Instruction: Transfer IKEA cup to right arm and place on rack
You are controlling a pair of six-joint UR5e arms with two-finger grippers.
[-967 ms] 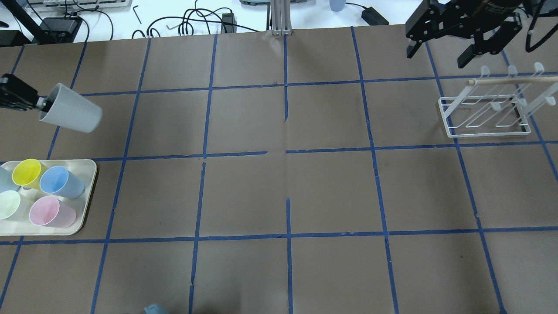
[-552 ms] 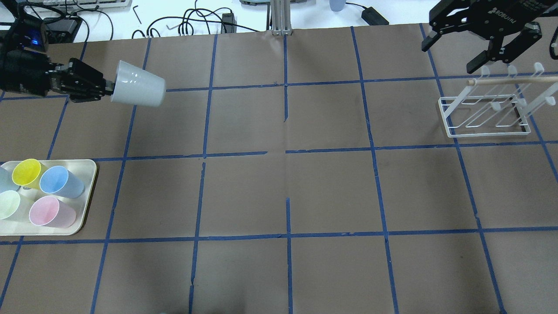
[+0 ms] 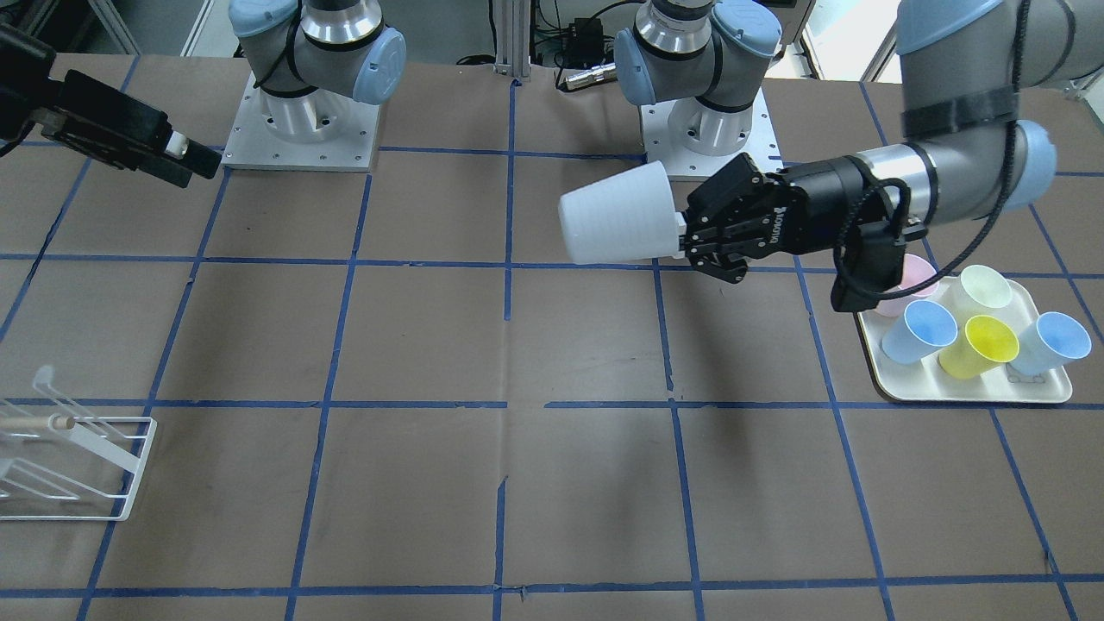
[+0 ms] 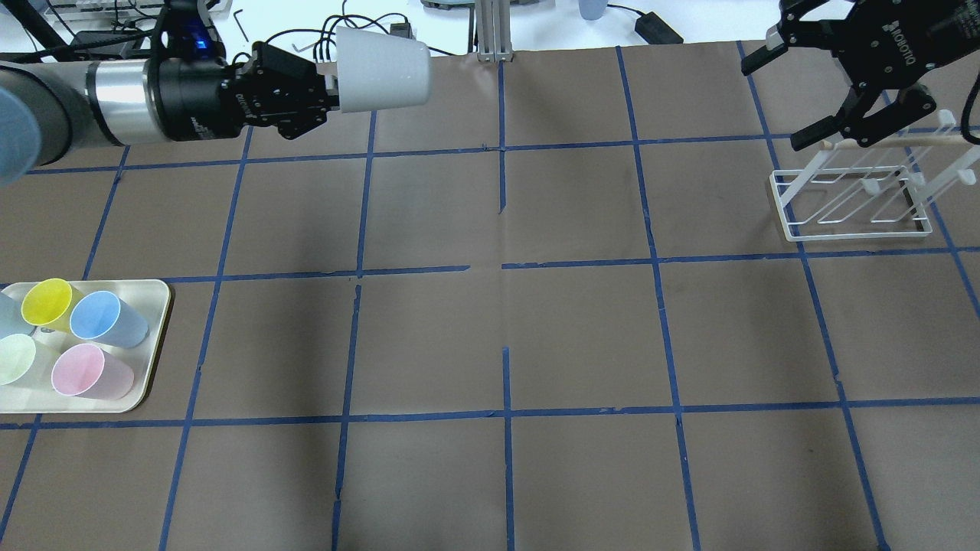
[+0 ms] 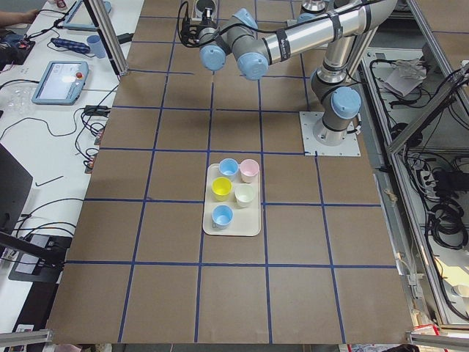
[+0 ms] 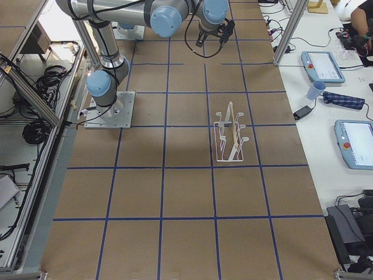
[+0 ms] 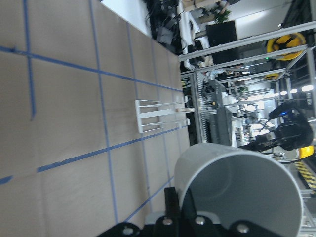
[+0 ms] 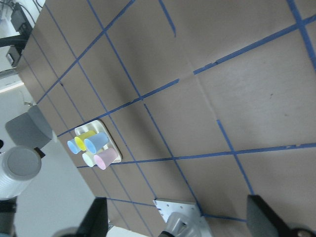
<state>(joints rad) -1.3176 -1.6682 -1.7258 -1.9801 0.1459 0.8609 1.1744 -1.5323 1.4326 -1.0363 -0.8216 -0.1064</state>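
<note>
Presently, nothing is delivered. Above the table (image 4: 582,337), the left end effector (image 4: 329,80) is clamped on the rim of the IKEA cup (image 4: 383,69), which it holds sideways in the air, left of centre. The right end effector (image 4: 768,109), jaws apart, hovers by the rack (image 4: 857,234), well apart from the cup. In my judgement, handover and racking are both left to do. Count: one table, two arms, one rack, one tray (image 4: 145,383), five coloured cups (image 5: 222,188) on it, one IKEA cup.

showing smooth pale plastic on IKEA cup (image 3: 617,216) | looking like white coated wire plus bare light wooden rod (image 4: 957,138) at rack (image 4: 857,235) | lying matt as brown paper under blue tape (image 4: 505,383) on table (image 4: 582,337)
</note>
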